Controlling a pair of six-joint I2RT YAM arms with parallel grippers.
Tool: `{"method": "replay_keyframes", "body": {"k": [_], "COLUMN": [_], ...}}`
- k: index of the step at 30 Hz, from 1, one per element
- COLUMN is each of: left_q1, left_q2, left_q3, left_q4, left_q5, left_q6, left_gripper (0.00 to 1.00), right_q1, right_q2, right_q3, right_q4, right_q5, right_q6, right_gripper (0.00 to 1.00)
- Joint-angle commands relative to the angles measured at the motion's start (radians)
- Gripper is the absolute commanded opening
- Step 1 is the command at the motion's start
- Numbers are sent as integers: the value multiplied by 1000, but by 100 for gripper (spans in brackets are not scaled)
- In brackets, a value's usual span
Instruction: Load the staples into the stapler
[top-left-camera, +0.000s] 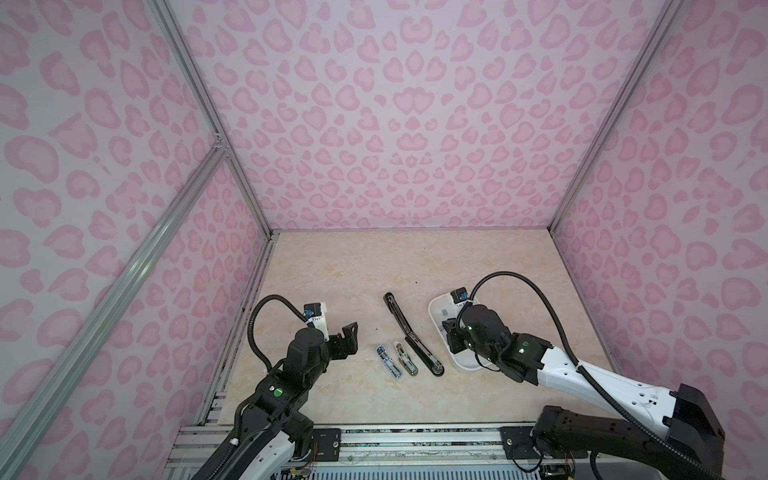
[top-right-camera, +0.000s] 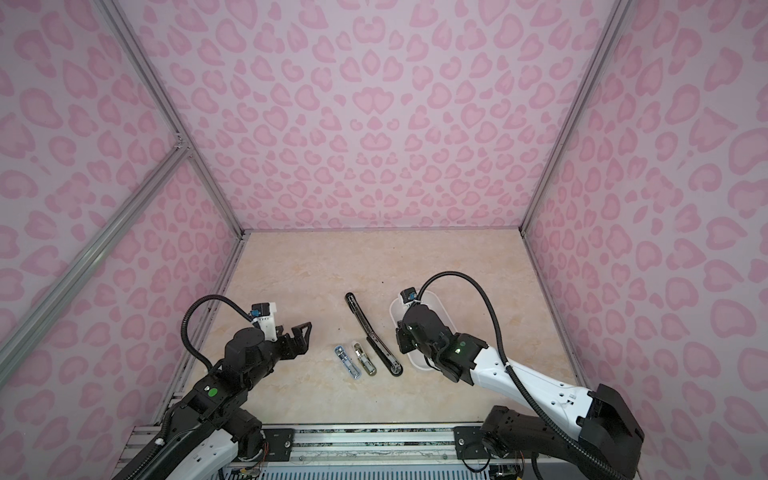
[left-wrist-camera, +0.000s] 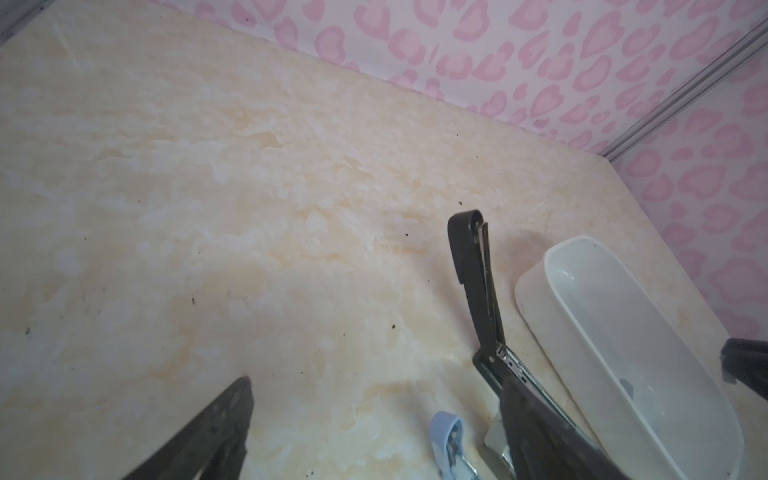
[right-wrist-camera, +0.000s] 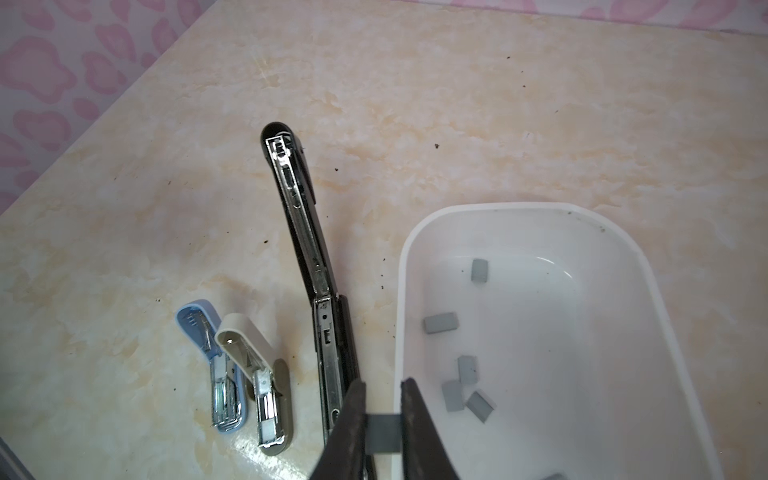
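A long black stapler (top-left-camera: 409, 332) (top-right-camera: 371, 333) lies opened flat mid-table, its metal channel (right-wrist-camera: 309, 257) facing up. Several small grey staples (right-wrist-camera: 440, 322) lie loose in a white tray (right-wrist-camera: 400, 291) just to its right. My right gripper (right-wrist-camera: 384, 386) (top-left-camera: 451, 337) hovers over the tray's left rim beside the stapler's near half. It is shut on one grey staple block (right-wrist-camera: 384, 432), which spans the gap between its fingers. My left gripper (top-left-camera: 350, 338) (left-wrist-camera: 378, 386) stands wide open and holds nothing, to the left of the staplers.
Two small opened staplers lie side by side left of the black one: a blue stapler (right-wrist-camera: 216, 374) (top-left-camera: 388, 362) and a beige stapler (right-wrist-camera: 262, 386) (top-left-camera: 406, 360). Pink patterned walls enclose the table; a metal rail (top-left-camera: 374, 440) runs along its front.
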Motion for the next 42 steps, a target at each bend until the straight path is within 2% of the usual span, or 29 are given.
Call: {"method": "replay_keyframes", "body": {"k": [1,4,6,8,16,22,31,42], "left_q1": [1,1,1,1,1,1,1,1], "left_q2": [-15,1,14,5,-161,-195,-189,-189], "left_q3": [-19,-55,-78,-73,-132,-144,-142,-146], "left_q4": [-97,-76,-55,-57,-52,-55,-58,-55], "left_q5": [2,-18,-38,-33,-3,18,12,24], "left_q6": [-20,-30,-40,-35,-47,-60,-68,-71], "left_gripper": [98,98,91,90,91,93,93,93], "right_q1": [69,129,161,185,261,328,380,406], "right_q2": [11,47,75,108,247,364,490,544], "right_q3": [-20,-25,-27,-23,-15,3,37,29], "right_q4": [75,127,164,196,338,440,438,442], "right_q5": [67,77,83,85,119,146,177,190], "right_q6": [20,37,45,49,56,73,127,148], "right_gripper": [18,17,17,17,16,15,14,13]}}
